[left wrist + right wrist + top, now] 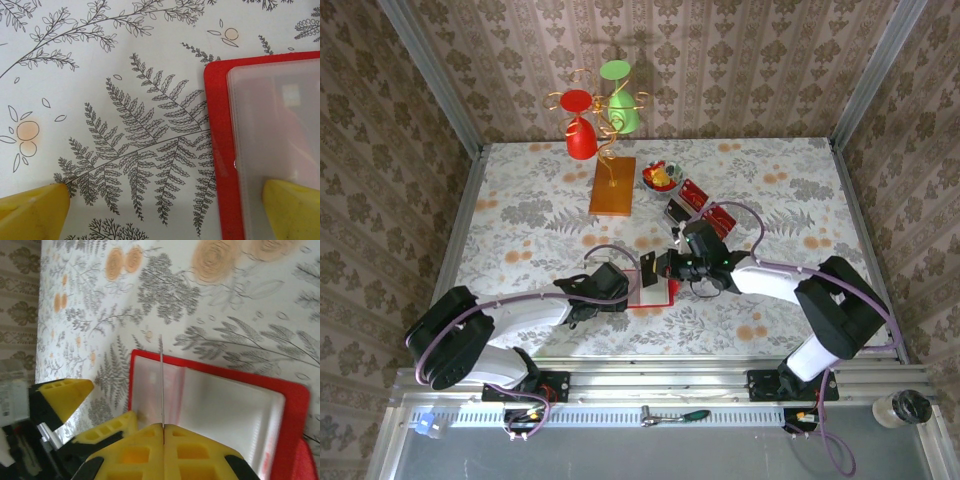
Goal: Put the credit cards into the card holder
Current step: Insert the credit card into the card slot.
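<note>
Pinching a credit card (162, 380) edge-on, its fingers pressed together, the right gripper (163, 426) hung over the open card holder (295, 405) at the lower middle of its frame. The left gripper (160, 212) stood spread wide; the holder's red edge lay between its fingers.

Card holder (220, 150): matt edge w/ frosted plastic inner. Table cover (125, 75): matt print. Gripper fingers (30, 212): matt plastic.

Bright even light; soft shadows; right wrist view blurry; faint sheen on card holder (270, 140).
</note>
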Tool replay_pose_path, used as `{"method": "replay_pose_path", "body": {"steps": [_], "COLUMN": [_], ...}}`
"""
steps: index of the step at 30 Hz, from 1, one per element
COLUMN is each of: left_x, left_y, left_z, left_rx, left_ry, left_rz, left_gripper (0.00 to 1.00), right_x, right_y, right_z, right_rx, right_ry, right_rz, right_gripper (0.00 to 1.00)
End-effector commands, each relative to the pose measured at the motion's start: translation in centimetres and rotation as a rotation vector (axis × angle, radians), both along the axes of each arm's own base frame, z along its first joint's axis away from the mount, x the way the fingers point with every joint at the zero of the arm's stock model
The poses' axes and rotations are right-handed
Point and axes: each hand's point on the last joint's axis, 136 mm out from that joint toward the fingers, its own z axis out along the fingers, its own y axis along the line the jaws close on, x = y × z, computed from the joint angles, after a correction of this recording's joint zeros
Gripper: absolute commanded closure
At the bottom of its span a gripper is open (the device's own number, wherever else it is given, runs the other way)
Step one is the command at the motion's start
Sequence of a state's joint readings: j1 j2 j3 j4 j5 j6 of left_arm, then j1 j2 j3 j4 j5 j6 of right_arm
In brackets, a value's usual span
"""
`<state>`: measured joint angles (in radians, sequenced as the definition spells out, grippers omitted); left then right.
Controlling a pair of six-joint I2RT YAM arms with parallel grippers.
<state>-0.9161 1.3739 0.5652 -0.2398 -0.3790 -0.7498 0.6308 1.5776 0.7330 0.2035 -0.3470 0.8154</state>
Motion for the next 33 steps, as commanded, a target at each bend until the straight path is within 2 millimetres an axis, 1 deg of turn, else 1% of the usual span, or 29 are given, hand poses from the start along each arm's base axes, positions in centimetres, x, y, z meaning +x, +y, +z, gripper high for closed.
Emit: {"method": "replay_pose_path", "body": {"steps": [1, 10, 25, 33], "left_x": [-0.6, -0.7, -0.8, -0.9], "left_y": [1.2, 1.3, 1.4, 1.5], "left_z": [-0.6, -0.6, -0.7, -0.8], "left_rx": [0.045, 0.049, 0.052, 0.051], "left_ry": [0.013, 0.010, 0.010, 0.010], "left_rz": [0.023, 0.031, 0.035, 0.035], "left_gripper": [0.00, 0.00, 0.00, 0.00], "right_x": [0.8, 0.8, 0.5, 0.2], "right_y": [-0.3, 0.1, 0.8, 0.9], "right_z": [0.3, -0.6, -2.5, -3.0], "right_rx": [0.043, 0.122, 0.127, 0.133], "right_ry": [-0.037, -0.037, -0.021, -0.010], "right_rz": [-0.065, -0.092, -0.100, -0.100], "right_gripper": [1.00, 1.00, 1.00, 1.00]}}
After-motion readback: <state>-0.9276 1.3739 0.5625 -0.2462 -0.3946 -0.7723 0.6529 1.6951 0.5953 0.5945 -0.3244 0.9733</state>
